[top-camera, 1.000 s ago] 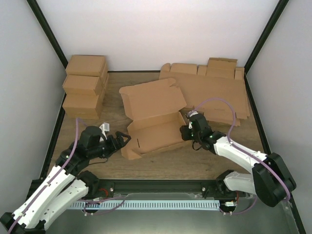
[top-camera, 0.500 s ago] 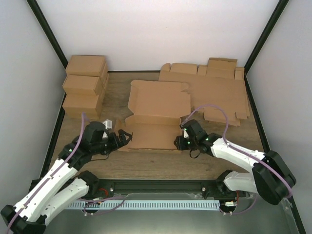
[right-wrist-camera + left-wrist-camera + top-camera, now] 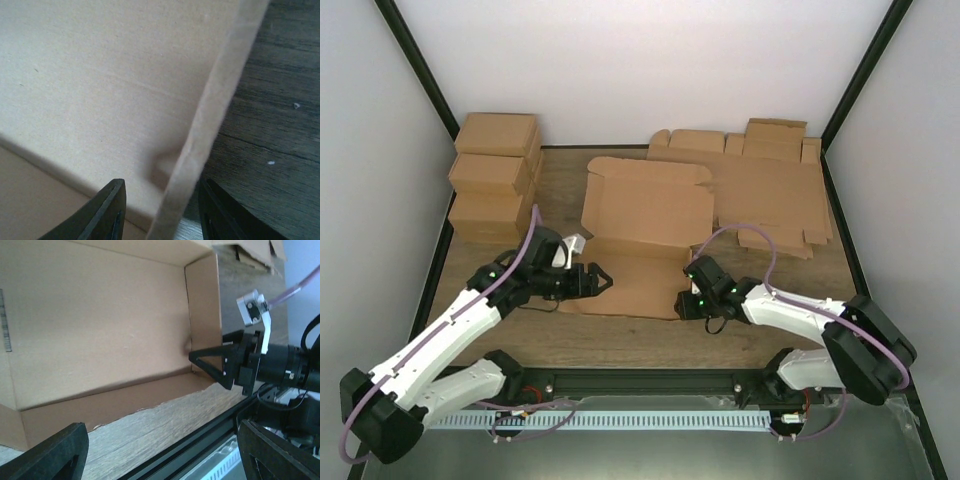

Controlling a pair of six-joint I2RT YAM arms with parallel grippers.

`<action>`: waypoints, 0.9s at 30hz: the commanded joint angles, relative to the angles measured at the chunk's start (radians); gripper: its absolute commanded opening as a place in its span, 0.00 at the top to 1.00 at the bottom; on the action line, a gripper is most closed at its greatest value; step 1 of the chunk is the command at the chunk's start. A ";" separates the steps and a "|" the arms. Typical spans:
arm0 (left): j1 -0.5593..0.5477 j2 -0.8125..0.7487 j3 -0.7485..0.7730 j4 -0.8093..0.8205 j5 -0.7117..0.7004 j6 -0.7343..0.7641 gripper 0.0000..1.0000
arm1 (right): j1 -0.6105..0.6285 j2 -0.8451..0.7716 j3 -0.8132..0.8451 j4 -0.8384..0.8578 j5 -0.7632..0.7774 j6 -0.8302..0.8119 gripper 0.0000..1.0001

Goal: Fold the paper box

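Paper box [image 3: 645, 235] lies on the desk [image 3: 620, 335] between both hands; thin cardboard, likely light, springy at the creases. Right hand [image 3: 688, 300] sits half-open astride its side flap [image 3: 190, 150]. Left hand [image 3: 603, 281] hovers wide over the box's near end; best to grip flaps by their edges.

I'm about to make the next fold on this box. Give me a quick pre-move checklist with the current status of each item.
1. Left gripper open and empty: ok.
2. Right gripper straddling the paper box's right side wall: ok.
3. Right gripper clamped on that wall: not ok, a gap shows beside one finger.
4. Right side wall standing upright: ok.
5. Lid panel clear of the cardboard blanks: cannot tell, their edges meet in the top view.
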 commanded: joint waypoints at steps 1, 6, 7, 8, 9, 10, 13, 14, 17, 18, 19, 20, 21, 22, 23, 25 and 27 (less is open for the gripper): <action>-0.027 0.012 -0.030 0.082 0.054 0.043 0.17 | 0.010 0.012 0.031 -0.027 0.045 0.008 0.57; -0.156 0.070 -0.088 0.245 0.075 -0.032 0.18 | 0.010 0.017 0.053 -0.031 0.059 -0.006 0.56; -0.190 0.093 -0.090 0.273 0.072 -0.033 0.18 | 0.010 0.021 0.055 -0.031 0.059 -0.008 0.56; -0.219 0.124 -0.088 0.292 0.066 -0.034 0.18 | 0.010 0.028 0.056 -0.029 0.059 -0.008 0.56; -0.243 0.157 -0.081 0.302 0.058 -0.031 0.18 | 0.010 0.031 0.056 -0.024 0.057 -0.009 0.56; -0.266 0.190 -0.067 0.302 0.045 -0.019 0.19 | 0.010 0.034 0.054 -0.019 0.052 -0.008 0.56; -0.334 0.293 -0.011 0.287 0.005 0.050 0.23 | 0.010 0.036 0.046 -0.006 0.041 -0.004 0.56; -0.364 0.327 0.019 0.277 0.000 0.089 0.27 | 0.010 0.035 0.045 -0.005 0.041 -0.003 0.56; -0.460 0.410 0.110 0.213 -0.072 0.207 0.29 | 0.010 0.029 0.041 -0.007 0.050 -0.004 0.56; -0.487 0.422 0.129 0.188 -0.113 0.247 0.29 | 0.010 0.025 0.039 -0.009 0.051 -0.005 0.56; -0.508 0.431 0.138 0.175 -0.155 0.285 0.29 | 0.010 0.025 0.040 -0.010 0.053 -0.007 0.57; -0.522 0.436 0.140 0.167 -0.193 0.321 0.29 | 0.010 0.023 0.039 -0.010 0.054 -0.012 0.56; -0.528 0.441 0.137 0.165 -0.218 0.360 0.29 | 0.010 0.023 0.040 -0.012 0.056 -0.013 0.56; -0.537 0.440 0.126 0.173 -0.241 0.420 0.29 | 0.010 0.024 0.043 -0.015 0.056 -0.014 0.56; -0.544 0.433 0.110 0.188 -0.241 0.466 0.26 | 0.010 0.023 0.045 -0.016 0.057 -0.015 0.57; -0.550 0.418 0.082 0.213 -0.247 0.543 0.24 | 0.010 0.022 0.046 -0.020 0.056 -0.018 0.57; -0.550 0.404 0.056 0.237 -0.253 0.610 0.25 | 0.010 0.016 0.045 -0.025 0.058 -0.020 0.57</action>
